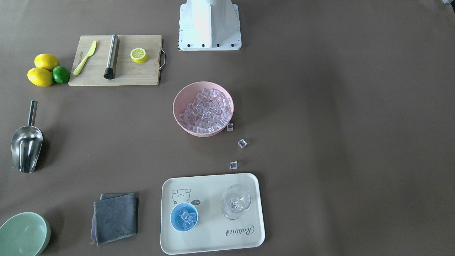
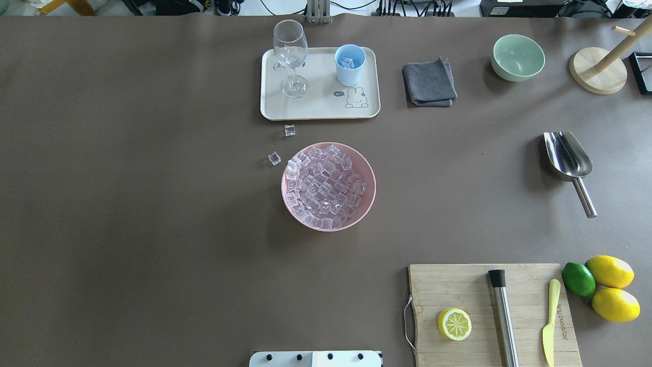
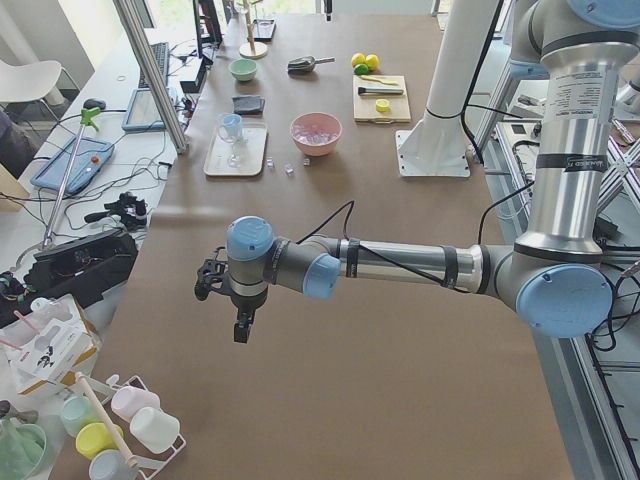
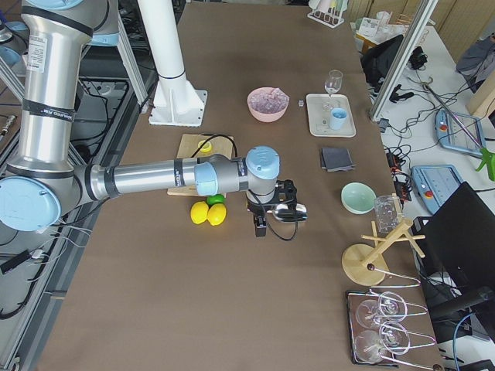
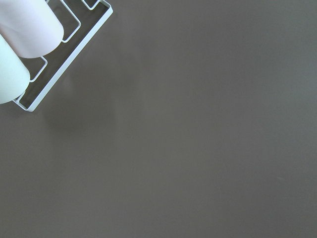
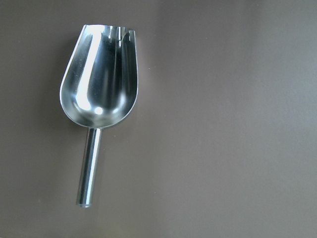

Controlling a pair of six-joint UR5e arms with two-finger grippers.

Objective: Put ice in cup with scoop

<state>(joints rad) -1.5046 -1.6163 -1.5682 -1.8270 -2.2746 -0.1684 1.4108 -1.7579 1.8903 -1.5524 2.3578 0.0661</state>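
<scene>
Ice [image 1: 204, 110] is mostly heaped in the pink bowl [image 1: 180, 99] mid-tabletop, but several cubes already sit in the cup [image 1: 184, 216], which stands on the tray [image 1: 213, 234] on the far side from the robot. Three loose cubes [image 1: 242, 143] lie on the tabletop between bowl and tray. From where I stand the job looks done, or close to it: the cup has ice, though it isn't full, and the strays are not picked up.

The scoop [image 1: 25, 147] lies empty on the robot's right, well apart from bowl and cup, hollow side up. Its long axis runs roughly near-to-far, with the handle toward the robot and the open mouth pointing away, slanted a little toward the middle.

The right pincer [image 4: 260, 230] hangs over the tabletop near the scoop, and the left pincer [image 3: 241, 335] is well away from everything. Whether either is apart or together, I can't tell.
</scene>
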